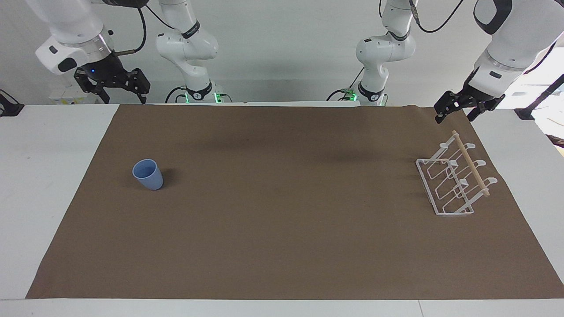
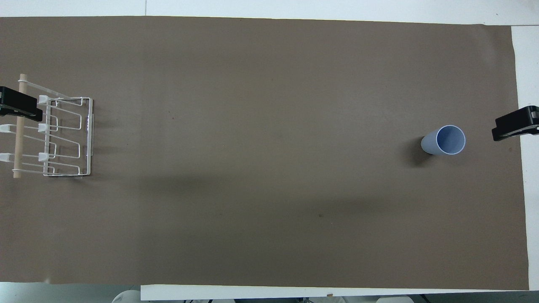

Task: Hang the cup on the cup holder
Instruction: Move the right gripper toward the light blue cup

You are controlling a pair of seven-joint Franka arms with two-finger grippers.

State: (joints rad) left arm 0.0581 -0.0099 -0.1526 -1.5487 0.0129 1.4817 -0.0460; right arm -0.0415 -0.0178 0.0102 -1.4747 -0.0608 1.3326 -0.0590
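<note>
A light-blue cup [image 1: 148, 175] [image 2: 444, 140] stands upright, mouth up, on the brown mat toward the right arm's end of the table. The white wire cup holder [image 1: 454, 182] [image 2: 67, 136], with a wooden dowel [image 1: 471, 164] across its top, stands toward the left arm's end; nothing hangs on its prongs. My right gripper [image 1: 124, 97] [image 2: 513, 126] hangs open and empty in the air by the middle of the mat's short edge, apart from the cup. Above the holder's end of the mat, my left gripper [image 1: 455, 118] [image 2: 19, 106] is raised, open and empty, not touching the rack.
The brown mat [image 1: 282, 220] covers most of the white table [image 1: 48, 176]. Bare white strips run along both ends. The two arm bases [image 1: 198, 92] [image 1: 370, 90] stand at the robots' edge of the table.
</note>
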